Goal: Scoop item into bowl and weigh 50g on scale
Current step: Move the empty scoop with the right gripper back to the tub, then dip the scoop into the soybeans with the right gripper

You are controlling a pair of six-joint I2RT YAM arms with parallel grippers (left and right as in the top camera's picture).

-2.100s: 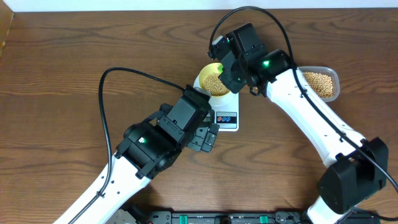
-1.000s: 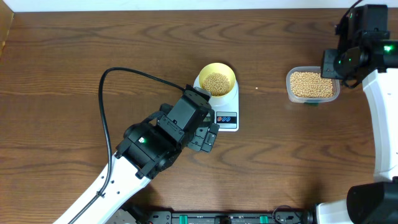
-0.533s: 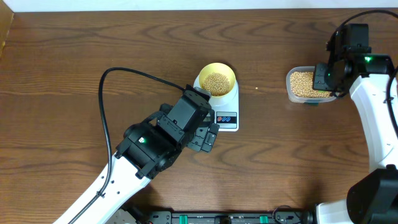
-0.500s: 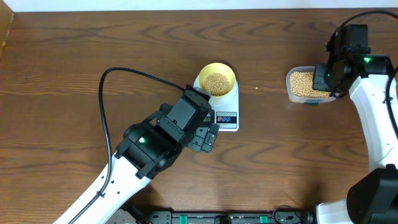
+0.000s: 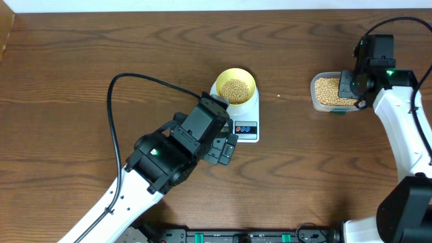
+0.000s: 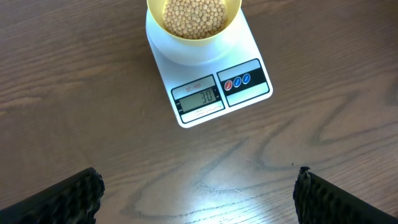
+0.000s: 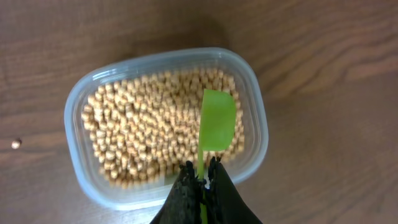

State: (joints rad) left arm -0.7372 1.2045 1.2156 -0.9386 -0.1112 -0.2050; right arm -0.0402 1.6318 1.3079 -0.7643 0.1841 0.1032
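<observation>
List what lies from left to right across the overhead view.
black cable loop → scale with the bowl on it → loose bean → clear tub

Robot lab bench (wood-grain table (image 5: 61, 61), cabled arm (image 5: 115, 196)).

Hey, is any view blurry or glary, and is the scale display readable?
Left wrist: sharp, scale display reads 30, faint sheen on the table. Right wrist: beans and green scoop somewhat blurred, right end effector dark. Overhead: evenly lit, display too small to read.
</observation>
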